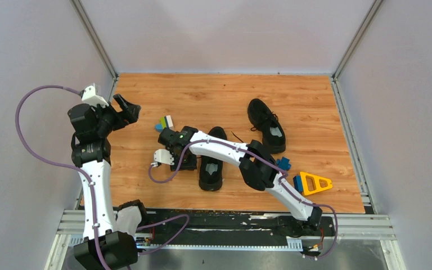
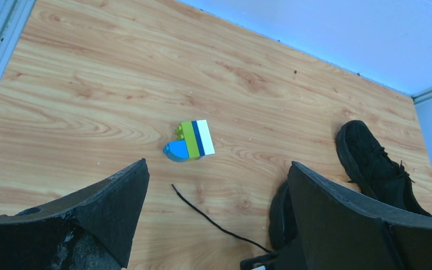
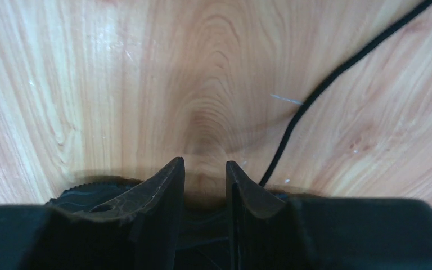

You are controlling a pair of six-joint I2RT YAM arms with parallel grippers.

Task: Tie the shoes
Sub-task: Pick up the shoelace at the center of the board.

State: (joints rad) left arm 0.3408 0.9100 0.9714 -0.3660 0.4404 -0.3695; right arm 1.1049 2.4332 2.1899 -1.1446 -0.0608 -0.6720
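Top view: black fabric low-top sneakers [image 1: 211, 160] lay centre and centre-right.
Left wrist: left gripper [image 2: 218, 165] gaped wide, empty.
Right wrist: right gripper [image 3: 205, 164] narrowly parted, empty; thin black lace [image 3: 315, 95] lay outside its tips, so closing would probably miss.

Matt black fabric shoes [image 1: 266, 125], smooth wood-grain table [image 1: 214, 95]

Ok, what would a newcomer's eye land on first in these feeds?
The right arm sprawled low across the table, its right gripper pressed down left of the near black shoe, a loose lace running just outside its narrowly parted fingertips. Then the left gripper, wide open at far left near some coloured blocks, and the second shoe further back on the right.
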